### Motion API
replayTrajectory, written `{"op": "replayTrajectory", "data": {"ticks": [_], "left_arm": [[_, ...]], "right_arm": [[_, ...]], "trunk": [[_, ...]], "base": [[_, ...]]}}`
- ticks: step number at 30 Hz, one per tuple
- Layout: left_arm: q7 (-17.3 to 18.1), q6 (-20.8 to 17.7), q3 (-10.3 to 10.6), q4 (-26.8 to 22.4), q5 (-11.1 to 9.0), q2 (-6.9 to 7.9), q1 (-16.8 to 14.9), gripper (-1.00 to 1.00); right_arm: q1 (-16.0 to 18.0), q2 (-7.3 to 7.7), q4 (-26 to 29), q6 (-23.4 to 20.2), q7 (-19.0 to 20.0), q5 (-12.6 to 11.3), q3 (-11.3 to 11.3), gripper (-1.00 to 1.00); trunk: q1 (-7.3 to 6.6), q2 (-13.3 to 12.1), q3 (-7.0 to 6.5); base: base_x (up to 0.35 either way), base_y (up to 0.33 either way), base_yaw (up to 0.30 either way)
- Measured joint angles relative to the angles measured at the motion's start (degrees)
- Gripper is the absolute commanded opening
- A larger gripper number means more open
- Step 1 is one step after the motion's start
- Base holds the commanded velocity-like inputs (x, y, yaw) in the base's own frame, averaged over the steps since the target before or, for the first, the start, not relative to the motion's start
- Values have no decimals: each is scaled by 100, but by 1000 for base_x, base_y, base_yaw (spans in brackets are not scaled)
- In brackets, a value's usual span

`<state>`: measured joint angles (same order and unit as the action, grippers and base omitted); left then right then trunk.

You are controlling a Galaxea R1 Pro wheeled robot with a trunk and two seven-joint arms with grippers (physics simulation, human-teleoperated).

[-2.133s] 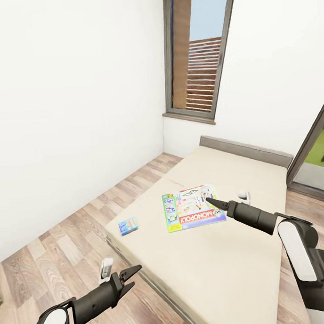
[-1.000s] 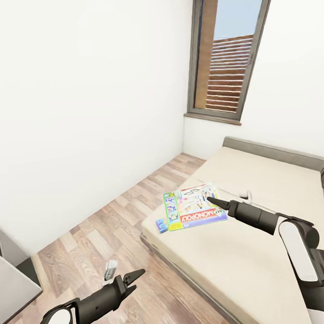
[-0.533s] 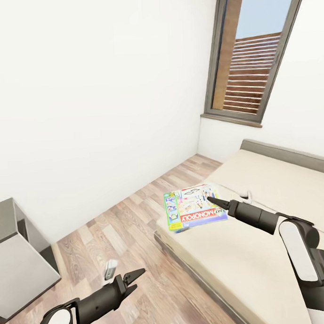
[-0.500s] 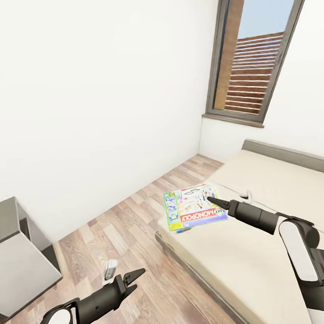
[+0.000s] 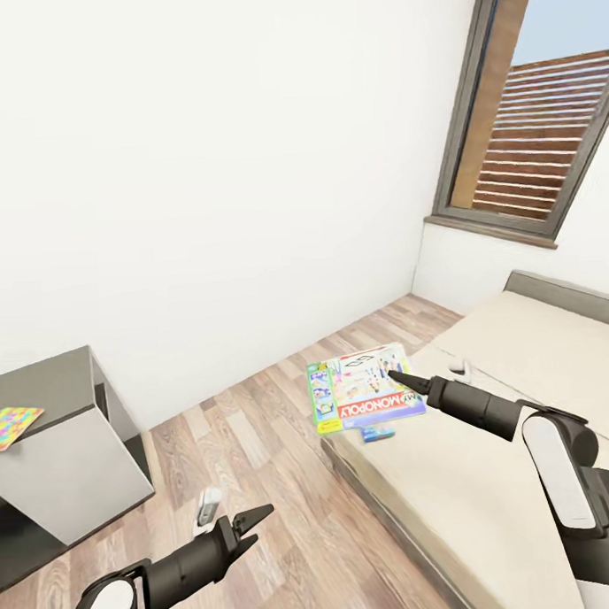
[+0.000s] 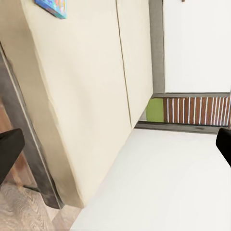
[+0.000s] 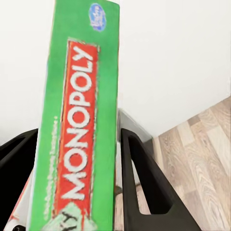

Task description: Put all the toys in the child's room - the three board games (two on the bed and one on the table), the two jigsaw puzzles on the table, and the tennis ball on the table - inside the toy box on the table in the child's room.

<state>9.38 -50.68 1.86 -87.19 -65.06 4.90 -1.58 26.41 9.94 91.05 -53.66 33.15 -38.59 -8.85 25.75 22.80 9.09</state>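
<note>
**Monopoly box held in the right pincer above the bed's edge**

The Monopoly box (image 5: 364, 390) sits flat in the air, clamped at one edge by the right pincer (image 5: 394, 377); in the right wrist view its green edge (image 7: 79, 125) stands between the two dark fingers (image 7: 144, 187). Just below it a smaller blue box (image 5: 377, 432) lies on the bed (image 5: 489, 474), near the mattress edge. The left pincer (image 5: 252, 523) hangs low over the wood floor (image 5: 257, 431), its jaws apart and holding nothing. Far to the left, a multicoloured puzzle mat (image 5: 10, 426) rests on the dark-grey tabletop (image 5: 51, 382). A window (image 5: 545, 126) is set in the white wall.
</note>
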Motion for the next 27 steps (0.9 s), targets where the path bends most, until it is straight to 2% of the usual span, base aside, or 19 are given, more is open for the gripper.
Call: {"op": "replayTrajectory", "data": {"ticks": [12,27], "left_arm": [[-4,-8,8,18,3,-2,-21,100],[-58,-27,124,50,15,-73,-50,100]], "right_arm": [[0,-1,2,-33,3,-3,29,-100],[0,-1,4,-68,6,-6,41,-100]], "trunk": [[0,0,0],[0,0,0]], "base": [[0,0,298],[0,0,298]]}}
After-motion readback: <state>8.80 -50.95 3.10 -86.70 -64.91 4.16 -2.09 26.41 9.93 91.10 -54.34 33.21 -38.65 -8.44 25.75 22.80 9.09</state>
